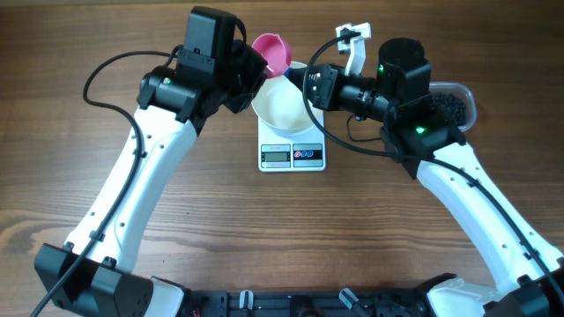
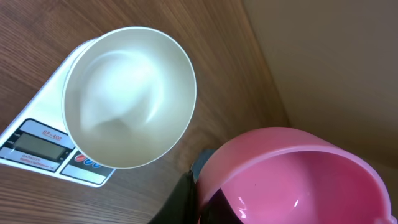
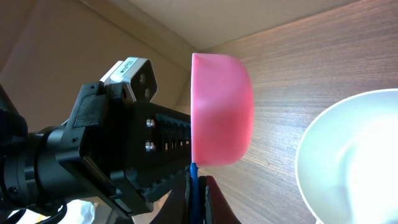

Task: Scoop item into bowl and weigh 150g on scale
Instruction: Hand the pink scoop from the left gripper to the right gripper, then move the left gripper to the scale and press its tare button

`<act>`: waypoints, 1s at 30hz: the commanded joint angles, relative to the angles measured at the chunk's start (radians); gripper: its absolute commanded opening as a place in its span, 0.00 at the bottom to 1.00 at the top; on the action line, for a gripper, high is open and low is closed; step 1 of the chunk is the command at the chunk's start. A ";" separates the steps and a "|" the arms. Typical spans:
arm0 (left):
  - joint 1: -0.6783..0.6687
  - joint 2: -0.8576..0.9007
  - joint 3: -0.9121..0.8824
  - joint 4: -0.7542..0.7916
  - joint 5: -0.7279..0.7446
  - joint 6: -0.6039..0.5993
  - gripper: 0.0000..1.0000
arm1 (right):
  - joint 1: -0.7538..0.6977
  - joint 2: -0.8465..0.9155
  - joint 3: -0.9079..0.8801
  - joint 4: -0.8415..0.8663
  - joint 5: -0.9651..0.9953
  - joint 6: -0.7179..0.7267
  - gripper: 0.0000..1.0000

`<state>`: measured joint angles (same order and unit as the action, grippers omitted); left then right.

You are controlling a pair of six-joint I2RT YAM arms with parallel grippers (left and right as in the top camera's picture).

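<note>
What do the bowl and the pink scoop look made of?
The bowl looks glossy white, plastic or glazed ceramic; soft reflections inside leave it open. The pink scoop looks like smooth moulded plastic: uniform colour, thin rim, small bright highlights.

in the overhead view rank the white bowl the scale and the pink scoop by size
1. scale and white bowl: about equally wide, the bowl hiding much of the scale, so I can't rank them.
2. pink scoop: clearly smallest.
</note>
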<state>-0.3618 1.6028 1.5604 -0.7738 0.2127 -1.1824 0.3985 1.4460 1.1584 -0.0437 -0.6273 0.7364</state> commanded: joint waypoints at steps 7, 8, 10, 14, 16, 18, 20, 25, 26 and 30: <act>0.004 0.000 -0.002 0.000 0.003 0.100 0.56 | -0.065 0.001 0.013 -0.077 0.005 -0.095 0.04; 0.013 0.000 -0.002 0.003 0.003 0.134 0.56 | -0.109 -0.002 0.013 -0.117 0.005 -0.135 0.04; 0.039 -0.008 -0.002 0.027 0.008 0.266 0.59 | -0.205 -0.012 0.018 -0.205 0.000 -0.222 0.04; 0.074 -0.021 -0.002 0.060 0.006 0.528 0.90 | -0.405 -0.016 0.161 -0.514 0.010 -0.439 0.04; 0.085 -0.021 -0.002 0.055 -0.005 0.542 1.00 | -0.442 -0.016 0.248 -0.649 0.100 -0.516 0.04; 0.090 -0.020 -0.002 0.040 -0.010 0.551 1.00 | -0.456 -0.015 0.350 -0.808 0.285 -0.601 0.04; 0.090 -0.019 -0.002 0.012 -0.041 0.550 1.00 | -0.456 -0.016 0.388 -0.883 0.423 -0.654 0.04; 0.076 -0.007 -0.003 -0.053 -0.043 0.711 0.93 | -0.456 -0.013 0.388 -0.976 0.552 -0.684 0.04; 0.067 0.000 -0.003 -0.067 -0.043 0.748 0.84 | -0.456 -0.013 0.388 -0.976 0.552 -0.683 0.04; -0.030 0.056 -0.005 -0.184 -0.045 0.814 0.04 | -0.456 -0.013 0.387 -0.978 0.549 -0.677 0.04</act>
<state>-0.3340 1.6138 1.5597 -0.9176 0.1757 -0.4438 -0.0570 1.4361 1.5291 -1.0210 -0.1024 0.0731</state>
